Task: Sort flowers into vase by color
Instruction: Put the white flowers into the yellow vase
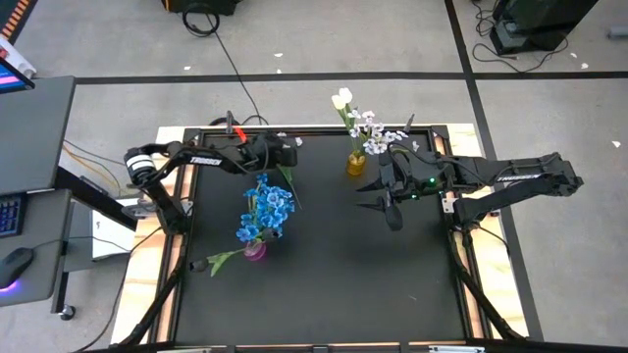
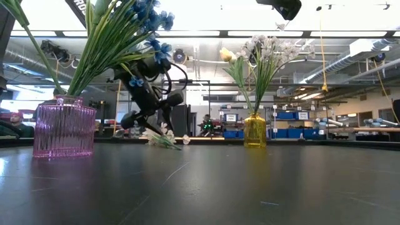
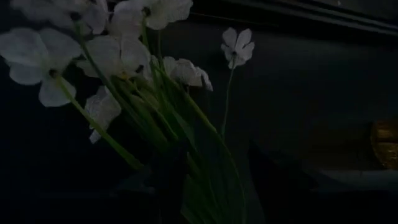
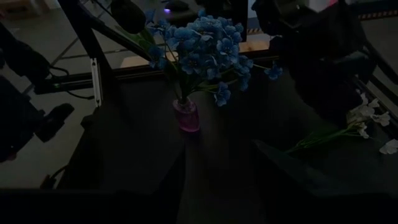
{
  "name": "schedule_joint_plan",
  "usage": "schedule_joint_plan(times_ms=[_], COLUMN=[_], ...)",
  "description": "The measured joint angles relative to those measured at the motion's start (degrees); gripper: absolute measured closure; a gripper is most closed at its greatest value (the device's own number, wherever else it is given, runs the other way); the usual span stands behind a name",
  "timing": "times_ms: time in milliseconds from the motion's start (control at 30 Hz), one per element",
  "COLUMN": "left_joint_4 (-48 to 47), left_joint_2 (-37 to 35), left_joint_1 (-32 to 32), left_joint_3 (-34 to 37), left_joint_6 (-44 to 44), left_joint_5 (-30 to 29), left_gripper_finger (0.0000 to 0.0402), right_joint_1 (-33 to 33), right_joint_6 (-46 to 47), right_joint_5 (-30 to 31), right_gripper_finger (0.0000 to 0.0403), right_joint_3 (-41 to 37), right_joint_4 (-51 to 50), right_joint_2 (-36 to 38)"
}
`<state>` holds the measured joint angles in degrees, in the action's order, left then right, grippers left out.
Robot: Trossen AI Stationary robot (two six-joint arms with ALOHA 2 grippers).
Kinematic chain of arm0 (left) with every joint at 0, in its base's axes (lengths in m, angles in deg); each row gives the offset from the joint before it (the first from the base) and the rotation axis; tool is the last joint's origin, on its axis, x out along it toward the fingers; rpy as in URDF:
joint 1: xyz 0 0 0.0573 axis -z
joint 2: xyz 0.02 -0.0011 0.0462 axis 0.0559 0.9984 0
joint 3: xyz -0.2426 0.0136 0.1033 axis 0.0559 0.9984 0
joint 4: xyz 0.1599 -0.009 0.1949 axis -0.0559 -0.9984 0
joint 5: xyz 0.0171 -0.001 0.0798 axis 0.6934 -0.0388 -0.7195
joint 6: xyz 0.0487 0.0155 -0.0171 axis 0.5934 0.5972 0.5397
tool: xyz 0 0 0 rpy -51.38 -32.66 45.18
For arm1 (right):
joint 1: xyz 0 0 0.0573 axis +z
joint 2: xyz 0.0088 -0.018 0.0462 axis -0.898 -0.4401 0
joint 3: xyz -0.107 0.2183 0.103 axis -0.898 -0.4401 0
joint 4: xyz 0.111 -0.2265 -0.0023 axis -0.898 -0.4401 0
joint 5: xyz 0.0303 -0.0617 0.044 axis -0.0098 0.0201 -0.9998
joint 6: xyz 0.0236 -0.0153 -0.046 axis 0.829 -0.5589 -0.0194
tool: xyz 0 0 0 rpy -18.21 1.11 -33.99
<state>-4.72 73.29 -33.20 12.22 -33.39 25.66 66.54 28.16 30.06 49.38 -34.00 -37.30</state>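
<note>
While the blue flowers (image 1: pixel 265 208) already stand in the pink vase (image 2: pixel 64 129) and white ones fill the yellow vase (image 1: pixel 356 163), one white spray (image 2: pixel 164 139) lies on the mat near the back edge, right under the left gripper (image 1: pixel 278 155). The left wrist view looks straight into its blossoms, with the green stems running down between the dark fingers, but I cannot tell whether those fingers have closed on them. The right gripper (image 1: pixel 378 192) hovers mid-table just in front of the yellow vase, its fingers spread and holding nothing. The risks, as I judge them: the thin stems could slip out of a loose pinch, or only some might be caught, leaving the spray dangling. Carrying it across to the yellow vase also means passing close to the tall blue bunch and the waiting right arm; a brush against either could tip a vase or knock blossoms loose.
</note>
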Motion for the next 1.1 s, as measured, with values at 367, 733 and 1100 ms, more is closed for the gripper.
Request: schedule_joint_plan(times_ms=[367,733,1100], left_joint_4=[-5.05,-10.07,-14.59], left_joint_2=[0.19,0.19,0.08], left_joint_1=[0.02,0.02,0.02], left_joint_3=[-0.02,-0.02,-0.07], left_joint_6=[-0.99,-3.15,-5.29], left_joint_5=[-0.46,-0.46,-0.59], left_gripper_finger=[0.0225,0.0225,0.0225], right_joint_1=[-0.01,0.01,0.01], right_joint_6=[0.01,-0.01,0.01], right_joint_5=[0.0,0.0,0.0], right_gripper_finger=[0.0213,0.0213,0.0213], right_joint_3=[0.0,0.0,0.0], right_joint_4=[0.01,-0.01,-0.01], right_joint_2=[0.0,0.0,0.0])
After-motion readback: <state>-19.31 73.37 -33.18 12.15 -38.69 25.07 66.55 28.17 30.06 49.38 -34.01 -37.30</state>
